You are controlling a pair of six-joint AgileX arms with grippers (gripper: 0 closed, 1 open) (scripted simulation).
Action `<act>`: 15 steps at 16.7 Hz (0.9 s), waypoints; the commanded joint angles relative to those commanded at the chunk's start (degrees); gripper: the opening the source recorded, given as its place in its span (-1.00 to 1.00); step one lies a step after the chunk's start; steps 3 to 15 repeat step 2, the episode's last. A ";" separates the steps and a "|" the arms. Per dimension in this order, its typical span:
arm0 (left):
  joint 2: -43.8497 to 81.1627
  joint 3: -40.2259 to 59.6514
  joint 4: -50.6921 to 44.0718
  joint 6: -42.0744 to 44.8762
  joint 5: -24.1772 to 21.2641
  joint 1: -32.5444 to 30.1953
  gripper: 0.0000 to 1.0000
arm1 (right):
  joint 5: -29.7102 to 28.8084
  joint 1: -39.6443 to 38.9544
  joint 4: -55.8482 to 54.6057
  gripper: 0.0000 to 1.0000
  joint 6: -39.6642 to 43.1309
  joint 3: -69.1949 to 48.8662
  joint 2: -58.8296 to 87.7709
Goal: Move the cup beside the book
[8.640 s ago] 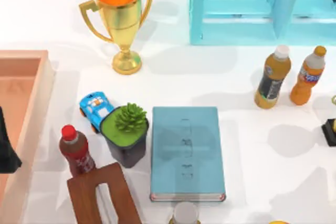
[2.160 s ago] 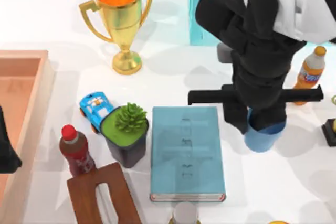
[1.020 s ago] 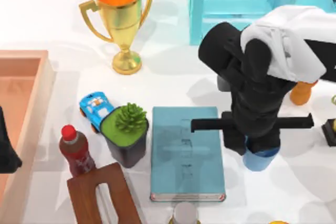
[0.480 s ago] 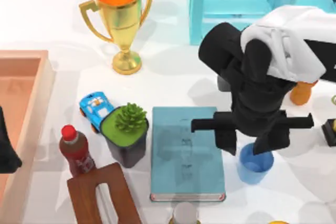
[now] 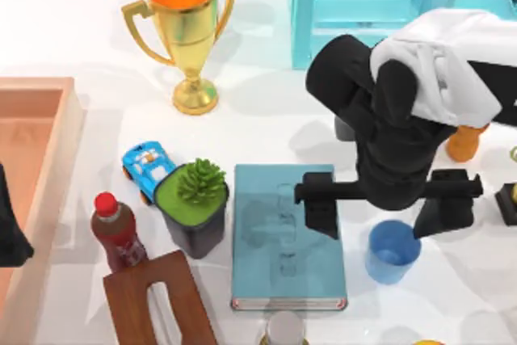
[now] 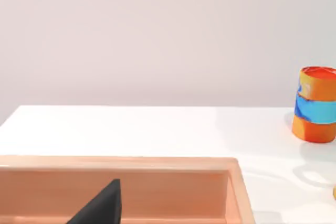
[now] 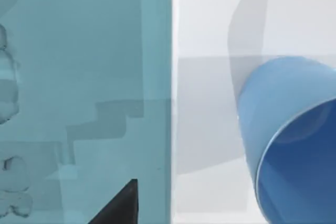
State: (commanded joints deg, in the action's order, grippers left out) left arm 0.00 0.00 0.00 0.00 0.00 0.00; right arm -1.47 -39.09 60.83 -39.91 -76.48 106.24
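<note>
Near the front edge of the table point(image 5: 242, 119), a little right of the middle, stands the cup point(image 5: 392, 251) upright on its base, open rim up, just beside the right long edge of the book point(image 5: 283, 236), with a narrow strip of white surface between, not touching. Looks already placed as the task asks.

Above the cup hangs the right gripper point(image 5: 380, 216), spread wide, one finger over the book cover and the other past the far side of the cup, holding nothing. Seen through the right wrist view: blue cup wall point(image 7: 283, 129) beside the teal cover point(image 7: 84, 77), free of any contact.

Probably light and empty, thin smooth plastic, so slippery and easy to tip or squash. Best taken across the round wall about mid-height, with a gentle squeeze, never by the rim alone.

Farther back and left, parked over the wooden tray point(image 5: 36, 159) at the left edge, waits the left gripper point(image 6: 100, 208); cannot tell how its fingers stand
</note>
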 joint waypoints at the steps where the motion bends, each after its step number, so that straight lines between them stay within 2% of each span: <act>1: 0.00 0.00 0.00 0.00 0.00 0.00 1.00 | 0.00 0.00 0.00 1.00 0.00 0.00 0.00; 15: 0.00 0.00 0.00 0.00 0.00 0.00 1.00 | 0.00 0.00 0.00 1.00 0.00 0.00 0.00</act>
